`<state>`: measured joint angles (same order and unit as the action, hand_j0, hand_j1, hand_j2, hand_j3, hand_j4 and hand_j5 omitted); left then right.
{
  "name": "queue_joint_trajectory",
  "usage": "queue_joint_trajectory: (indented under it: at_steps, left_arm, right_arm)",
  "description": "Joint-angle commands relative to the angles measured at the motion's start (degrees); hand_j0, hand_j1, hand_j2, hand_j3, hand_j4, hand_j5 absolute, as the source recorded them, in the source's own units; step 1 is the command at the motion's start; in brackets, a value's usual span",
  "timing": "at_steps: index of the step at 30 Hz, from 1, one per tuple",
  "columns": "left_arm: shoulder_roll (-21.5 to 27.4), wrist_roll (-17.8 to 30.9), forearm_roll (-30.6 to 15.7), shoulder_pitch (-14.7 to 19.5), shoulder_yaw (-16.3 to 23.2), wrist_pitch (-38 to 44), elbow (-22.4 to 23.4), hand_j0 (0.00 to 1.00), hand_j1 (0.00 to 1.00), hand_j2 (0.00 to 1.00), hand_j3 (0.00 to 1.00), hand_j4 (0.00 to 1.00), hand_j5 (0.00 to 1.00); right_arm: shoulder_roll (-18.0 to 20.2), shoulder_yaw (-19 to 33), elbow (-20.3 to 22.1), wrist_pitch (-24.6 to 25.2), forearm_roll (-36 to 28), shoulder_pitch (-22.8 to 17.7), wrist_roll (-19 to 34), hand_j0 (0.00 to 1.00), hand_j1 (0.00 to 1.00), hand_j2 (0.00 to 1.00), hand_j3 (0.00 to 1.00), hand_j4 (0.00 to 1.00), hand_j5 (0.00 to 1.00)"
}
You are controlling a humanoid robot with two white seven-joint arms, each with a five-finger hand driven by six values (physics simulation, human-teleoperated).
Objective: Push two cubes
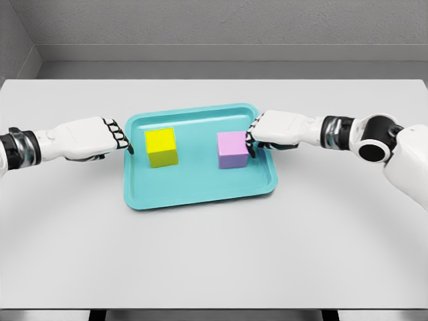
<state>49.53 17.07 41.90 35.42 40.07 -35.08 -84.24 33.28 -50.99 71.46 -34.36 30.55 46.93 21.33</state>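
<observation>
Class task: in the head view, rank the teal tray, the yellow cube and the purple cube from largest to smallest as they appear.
1. Teal tray, clearly the largest.
2. Yellow cube and purple cube: they look about alike, so no ranking between them.

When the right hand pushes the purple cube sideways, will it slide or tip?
Probably slide: the purple cube sits flat on the smooth teal tray and is as wide as it is tall. It looks rigid, so it shouldn't deform. The right hand meets it near the top edge, so slight tipping is possible.
</observation>
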Motion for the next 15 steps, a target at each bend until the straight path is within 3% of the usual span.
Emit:
queue_joint_trajectory:
  at_steps: [1,9,15]
  left_arm:
    - [0.04,-0.02,-0.24,0.00,0.01,0.08,0.04,0.71,0.71,0.71,0.71,0.71,0.71]
    - [-1.45,1.47,-0.32,0.61,0.09,0.08,0.13,0.71,0.71,0.71,0.71,0.71,0.71]
    - [-1.98,1.47,-0.41,1.23,0.01,0.08,0.39,0.71,0.71,0.71,0.71,0.71,0.71]
  right_arm:
    - [-0.59,-0.52,0.17,-0.64,1.09,0.00,0.12,0.52,0.52,0.52,0.52,0.52,0.52]
    - [-1.29,0.01,0.52,-0.64,0.74,-0.18,0.12,0.52,0.52,0.52,0.52,0.52,0.52]
    - [0.29,1.42,-0.62,-0.64,0.47,-0.62,0.12,0.52,0.52,0.52,0.52,0.52,0.52]
